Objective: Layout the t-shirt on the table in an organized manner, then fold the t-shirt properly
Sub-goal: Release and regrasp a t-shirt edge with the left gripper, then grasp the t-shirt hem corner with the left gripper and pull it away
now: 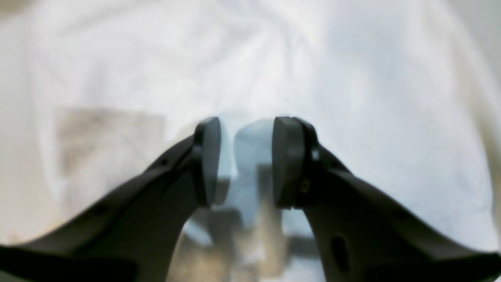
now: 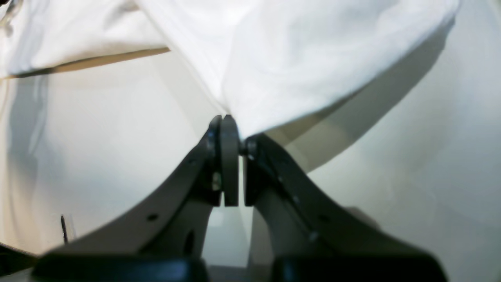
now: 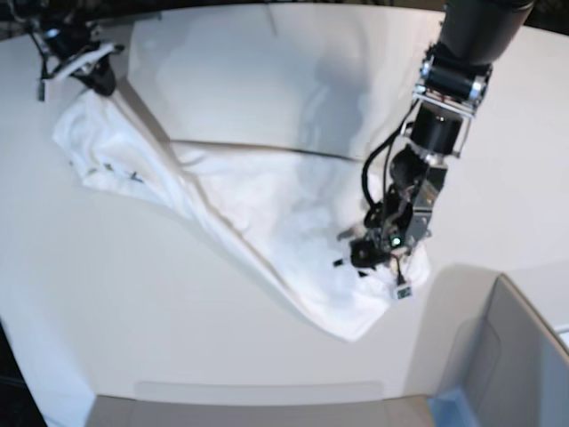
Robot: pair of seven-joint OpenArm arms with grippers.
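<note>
1 t-shirt (image 3: 267, 205), 1 table (image 3: 133, 294), 2 grippers, 1 grey box (image 3: 516, 356)

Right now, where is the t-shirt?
In the base view the t-shirt stretches diagonally across the table, from the right gripper top left to the left gripper.

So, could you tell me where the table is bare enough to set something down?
The table is bare in a wide band along the near edge, below the t-shirt and beside the grey box. The far right, past the left gripper, is also bare. The middle and far left are crowded, where the right gripper pinches the cloth.
</note>
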